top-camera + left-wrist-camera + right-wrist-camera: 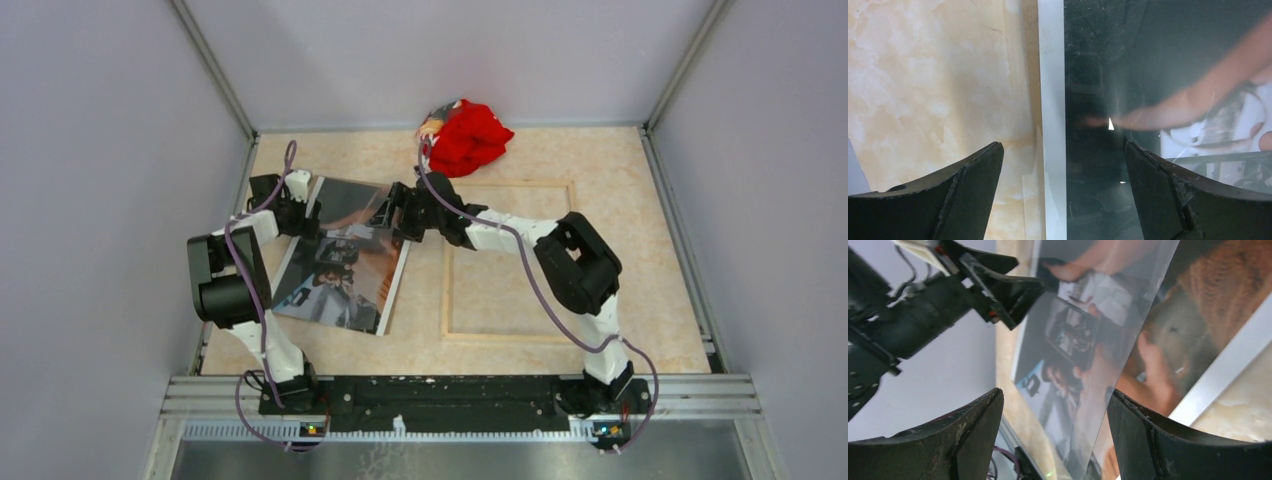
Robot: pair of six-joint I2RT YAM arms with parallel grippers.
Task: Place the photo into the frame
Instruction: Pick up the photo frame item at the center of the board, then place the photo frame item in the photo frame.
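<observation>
The photo (340, 270), dark with orange-brown and white patches and a white edge, lies flat at the left of the table. A clear sheet (350, 203) stands tilted over its far part. The frame (447, 290), a pale wood rectangle, lies flat to its right. My left gripper (300, 212) is open at the photo's far left edge; its wrist view shows the jaws (1063, 144) straddling the white edge (1052, 100). My right gripper (400, 215) is open at the far right corner; the clear sheet's edge (1128, 355) runs between its open jaws (1055, 391), not clamped.
A red cloth (468, 135) lies bunched at the back wall, just behind the right arm. Grey walls close the table on the left, right and back. The left gripper also shows in the right wrist view (998, 290).
</observation>
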